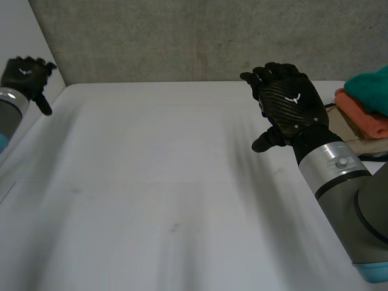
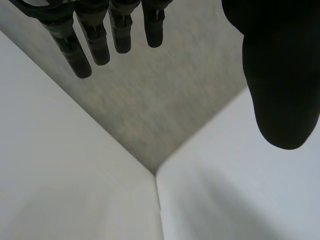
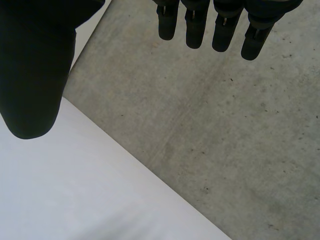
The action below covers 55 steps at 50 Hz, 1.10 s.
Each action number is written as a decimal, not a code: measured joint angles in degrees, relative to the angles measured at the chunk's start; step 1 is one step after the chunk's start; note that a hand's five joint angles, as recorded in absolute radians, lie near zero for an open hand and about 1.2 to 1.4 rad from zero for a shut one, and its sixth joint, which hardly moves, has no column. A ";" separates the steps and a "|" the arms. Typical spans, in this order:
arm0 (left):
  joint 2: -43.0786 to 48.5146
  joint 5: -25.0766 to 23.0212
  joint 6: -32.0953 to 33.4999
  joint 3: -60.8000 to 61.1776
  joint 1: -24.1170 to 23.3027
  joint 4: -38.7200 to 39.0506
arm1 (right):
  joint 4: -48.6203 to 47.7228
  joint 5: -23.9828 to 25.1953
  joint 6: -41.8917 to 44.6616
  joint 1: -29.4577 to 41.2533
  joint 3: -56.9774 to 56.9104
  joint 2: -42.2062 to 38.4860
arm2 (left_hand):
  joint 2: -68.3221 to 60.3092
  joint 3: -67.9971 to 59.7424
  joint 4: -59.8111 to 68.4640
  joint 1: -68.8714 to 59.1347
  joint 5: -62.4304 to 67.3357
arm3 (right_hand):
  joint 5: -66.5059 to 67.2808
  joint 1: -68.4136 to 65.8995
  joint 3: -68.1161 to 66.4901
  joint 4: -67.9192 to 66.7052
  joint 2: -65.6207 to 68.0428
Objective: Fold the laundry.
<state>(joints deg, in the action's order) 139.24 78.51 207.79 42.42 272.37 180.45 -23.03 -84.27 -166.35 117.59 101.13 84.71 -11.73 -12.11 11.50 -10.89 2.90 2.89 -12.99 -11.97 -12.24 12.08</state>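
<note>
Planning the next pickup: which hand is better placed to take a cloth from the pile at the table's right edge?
Right, probably. The open right hand is close beside the cloth pile; the left hand is across the table.

One worktop (image 1: 170, 182). Three stacked cloths: one teal cloth (image 1: 371, 88), one orange cloth (image 1: 364, 118), one beige cloth (image 1: 354, 142). Two hands: left hand (image 1: 24, 76), right hand (image 1: 288, 100).

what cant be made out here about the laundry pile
1. Head view: the teal cloth, the orange cloth and the beige cloth beneath run off the picture's edge, so the pile's extent and piece count stay unknown.
2. Head view: the right arm covers the pile's near side.
3. Towels or garments: too little shows to tell.
</note>
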 measured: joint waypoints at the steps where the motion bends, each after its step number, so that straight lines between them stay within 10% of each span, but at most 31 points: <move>1: 2.01 0.35 2.02 -1.41 0.01 -1.01 | 0.00 -0.05 0.09 -0.11 -0.03 -0.04 | 0.00 0.00 0.00 0.00 0.00 | 0.00 0.00 0.00 0.00 0.00; 13: 9.54 0.98 15.49 -2.14 1.44 -0.78 | -0.15 0.22 0.80 -1.57 -0.23 -0.36 | 0.02 0.00 0.00 0.00 0.00 | 0.00 0.00 0.00 0.00 0.00; 34: -24.08 -0.87 10.38 40.97 6.48 2.03 | 4.95 5.03 1.04 -4.19 -3.25 -1.67 | 0.02 0.00 0.00 0.00 0.00 | 0.00 0.00 0.00 0.00 0.00; 45: -35.87 -1.64 8.29 63.04 9.46 20.12 | 13.36 6.84 1.19 -6.58 -7.20 -2.32 | 0.02 0.00 0.00 0.00 0.00 | 0.00 0.00 0.00 0.00 0.00; 55: -42.34 3.90 0.81 64.39 3.73 25.23 | 15.66 4.21 0.82 -8.71 -9.04 -0.16 | 0.02 0.00 0.00 0.00 0.00 | 0.00 0.00 0.00 0.00 0.00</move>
<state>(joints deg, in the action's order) 96.90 82.41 208.60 106.81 276.10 205.68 -7.37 -80.06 -165.53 108.88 92.09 84.55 -11.71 -12.11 11.50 -10.89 2.90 2.89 -12.99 -11.97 -12.24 12.08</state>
